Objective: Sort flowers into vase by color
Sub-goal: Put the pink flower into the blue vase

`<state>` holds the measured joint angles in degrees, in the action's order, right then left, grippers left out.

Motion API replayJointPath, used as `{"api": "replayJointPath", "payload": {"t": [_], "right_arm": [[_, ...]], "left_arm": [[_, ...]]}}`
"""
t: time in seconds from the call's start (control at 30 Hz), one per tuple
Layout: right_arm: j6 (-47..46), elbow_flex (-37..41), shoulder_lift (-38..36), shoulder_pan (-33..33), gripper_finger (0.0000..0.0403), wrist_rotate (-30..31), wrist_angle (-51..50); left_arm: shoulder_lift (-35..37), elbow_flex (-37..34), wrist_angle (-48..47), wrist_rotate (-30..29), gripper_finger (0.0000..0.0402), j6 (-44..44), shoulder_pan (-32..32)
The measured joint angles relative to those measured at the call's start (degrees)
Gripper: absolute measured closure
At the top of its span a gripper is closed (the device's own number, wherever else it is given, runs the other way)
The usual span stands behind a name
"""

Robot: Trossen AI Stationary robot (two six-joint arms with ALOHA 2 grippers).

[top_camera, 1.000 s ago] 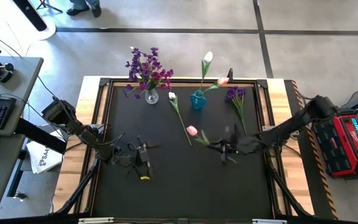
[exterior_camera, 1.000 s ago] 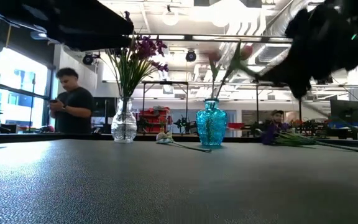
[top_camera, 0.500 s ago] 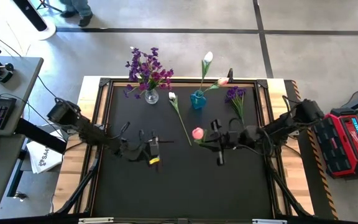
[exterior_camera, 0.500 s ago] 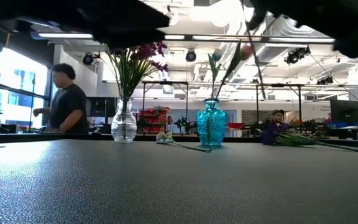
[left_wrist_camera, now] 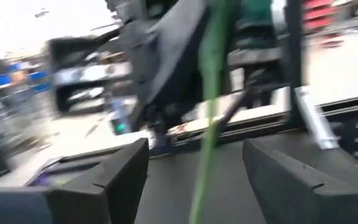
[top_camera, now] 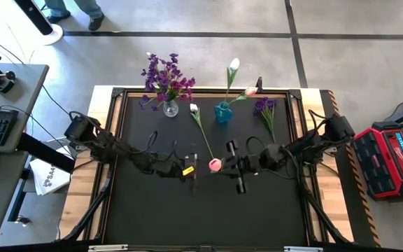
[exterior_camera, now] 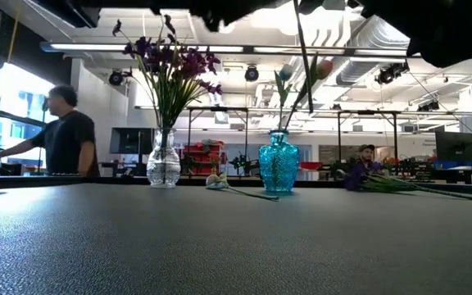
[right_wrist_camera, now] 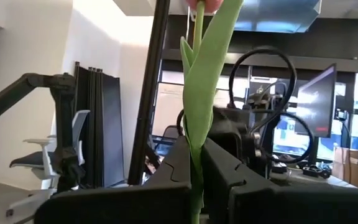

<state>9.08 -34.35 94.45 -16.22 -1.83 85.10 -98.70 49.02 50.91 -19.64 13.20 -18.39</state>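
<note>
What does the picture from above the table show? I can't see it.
Two robot arms meet mid-table: the right gripper holds a pink tulip toward the left gripper. Behind stand a clear vase of purple flowers and a blue vase.

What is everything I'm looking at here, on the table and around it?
Pink tulip: one, held upright over the table's middle.
Clear vase: one, holding purple sprigs, back edge.
Blue vase: one, holding a white and a pink tulip, back edge.
White tulip: one, lying between the vases.
Purple sprig: one, lying at the back right.
People: two, one in a dark shirt, beyond the table.
Right gripper: shut on the pink tulip's stem.
Left gripper: open around that stem.
</note>
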Motion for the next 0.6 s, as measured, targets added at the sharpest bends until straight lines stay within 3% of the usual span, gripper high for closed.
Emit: {"api": "replayJointPath", "payload": {"t": [0.13, 0.33, 0.6], "right_arm": [[0.0, 0.0, 0.0, 0.0, 0.0403, -0.2, -0.6], [-0.2, 0.0, 0.0, 0.0, 0.0403, -0.2, -0.8], [-0.2, 0.0, 0.0, 0.0, 0.0403, -0.2, -0.8]], "left_arm": [[0.1, 1.9, -0.2, 6.9, 0.0196, -0.5, 0.3], [0.1, 2.1, -0.6, 7.5, 0.0263, -0.8, 1.2], [0.1, 2.1, -1.7, 9.4, 0.0319, -3.6, 2.1]]}}
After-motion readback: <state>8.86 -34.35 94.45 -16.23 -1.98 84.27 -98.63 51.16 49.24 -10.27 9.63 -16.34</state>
